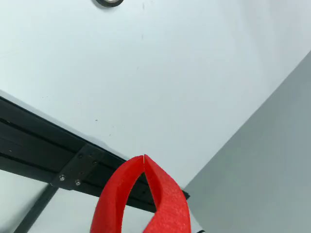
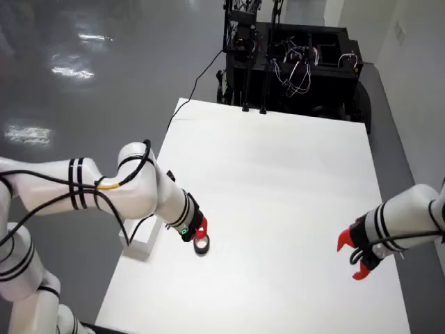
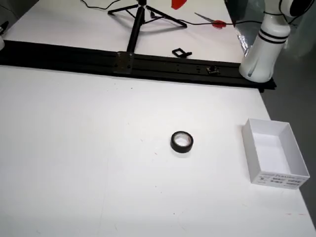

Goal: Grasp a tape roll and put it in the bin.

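A black tape roll (image 2: 201,245) lies flat on the white table (image 2: 278,181). The view facing the black rail shows the tape roll (image 3: 181,142) mid-table, and it sits at the top edge (image 1: 109,2) of the view riding on a gripper. The white open-top bin (image 3: 270,153) stands to the roll's right in the rail-facing view. From above, the bin (image 2: 142,243) is left of the roll, partly under the arm. In the view from above my gripper (image 2: 201,228) hangs right at the roll. Its red fingers are plain to see. The rail-facing view shows part of an arm.
A second white arm with a red gripper (image 2: 353,256) hangs near the table's right edge in the view from above. Red fingers (image 1: 165,199) fill the bottom of the riding view. A black rail (image 3: 148,64), a tripod (image 3: 138,19) and an arm base (image 3: 261,49) stand beyond.
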Available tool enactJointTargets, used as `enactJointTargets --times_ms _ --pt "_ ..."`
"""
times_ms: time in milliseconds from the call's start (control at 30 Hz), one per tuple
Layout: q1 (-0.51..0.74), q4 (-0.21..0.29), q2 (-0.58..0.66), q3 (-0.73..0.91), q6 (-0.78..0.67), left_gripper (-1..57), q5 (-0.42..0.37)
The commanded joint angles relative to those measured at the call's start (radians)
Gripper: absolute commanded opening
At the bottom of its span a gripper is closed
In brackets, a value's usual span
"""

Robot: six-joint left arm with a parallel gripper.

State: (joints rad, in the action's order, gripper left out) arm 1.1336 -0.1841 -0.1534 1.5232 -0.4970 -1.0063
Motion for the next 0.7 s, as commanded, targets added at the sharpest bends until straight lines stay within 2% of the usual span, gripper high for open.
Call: enactJointTargets --times_ms 33,700 --pt "0.0 0.002 0.0 -0.002 0.034 -0.1 0.011" --pt "0.0 0.002 0.0 -0.002 -0.002 -0.4 0.034"
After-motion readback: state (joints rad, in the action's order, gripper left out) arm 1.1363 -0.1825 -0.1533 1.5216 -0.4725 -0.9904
